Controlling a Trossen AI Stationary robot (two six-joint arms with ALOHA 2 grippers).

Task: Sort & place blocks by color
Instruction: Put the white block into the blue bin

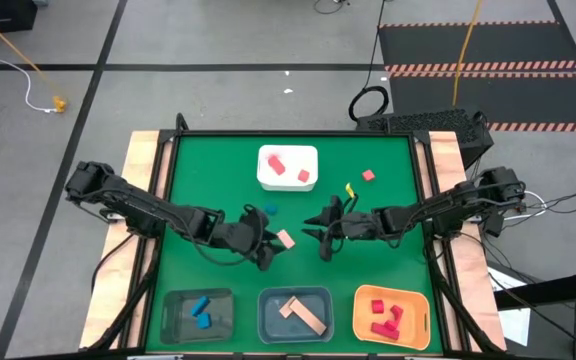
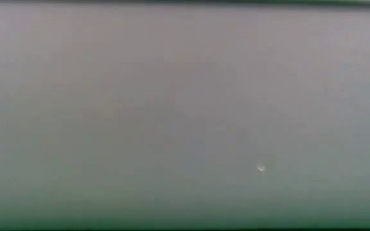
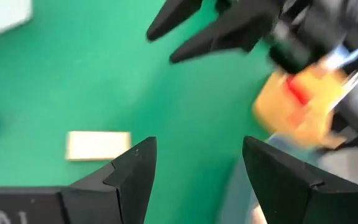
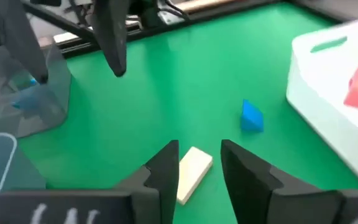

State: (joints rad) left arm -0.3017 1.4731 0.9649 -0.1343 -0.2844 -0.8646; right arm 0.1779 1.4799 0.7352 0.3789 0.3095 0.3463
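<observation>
A tan block [image 1: 285, 239] lies flat on the green mat mid-table, with a blue block [image 1: 271, 211] just beyond it. My left gripper [image 1: 265, 254] is open and hovers at the tan block's near-left side; in its wrist view the tan block [image 3: 98, 145] lies beside one finger, apart from it. My right gripper [image 1: 323, 236] is open and faces the tan block from the right; the tan block [image 4: 191, 171] shows just ahead of its gap [image 4: 201, 165], and the blue block [image 4: 252, 117] farther off. A lone red block [image 1: 368, 175] rests far-right.
A white tray [image 1: 288, 182] holding red blocks sits far-centre. Along the near edge stand a clear bin [image 1: 173, 318] with blue blocks, a grey bin [image 1: 268, 318] with tan bars and an orange bin [image 1: 363, 318] with red blocks. A small yellow-green piece [image 1: 349, 189] shows on my right gripper. The low view shows only grey.
</observation>
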